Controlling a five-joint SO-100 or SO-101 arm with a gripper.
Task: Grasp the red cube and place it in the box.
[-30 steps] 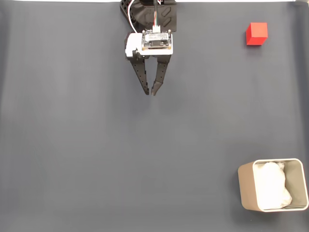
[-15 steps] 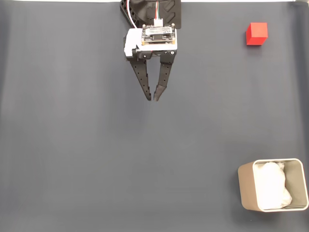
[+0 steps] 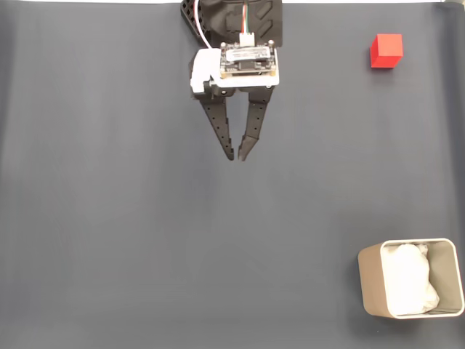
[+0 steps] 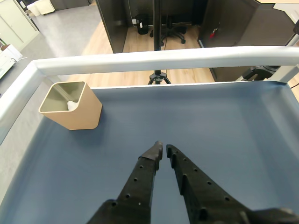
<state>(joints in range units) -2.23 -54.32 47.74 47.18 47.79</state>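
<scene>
In the fixed view the claw [image 3: 237, 157] hangs over the upper middle of the dark grey worktop [image 3: 116, 240], its two black fingers pointing down the picture from a white housing topped by a small circuit board [image 3: 247, 59]. The fingertips nearly meet, with only a thin slit between them, and they pinch nothing. The wrist view shows the same: the claw [image 4: 163, 150] reaches forward over bare mat with its perforated fingers converging to a narrow gap at the tips.

The red cube [image 3: 386, 51] sits on the worktop near the top right corner of the fixed view, well apart from the claw and off to its right in that view. It stands alone, touching nothing else.

The box [image 3: 370, 283] rests in the bottom right corner of the fixed view, upright, with white wadding [image 3: 410, 280] inside it. In the wrist view the box [image 4: 74, 114] stands at the far left of the mat, close to the raised pale rail [image 4: 163, 59] that borders the worktop, and a bit of the white wadding shows within. Beyond the rail lie a wooden floor and dark furniture
</scene>
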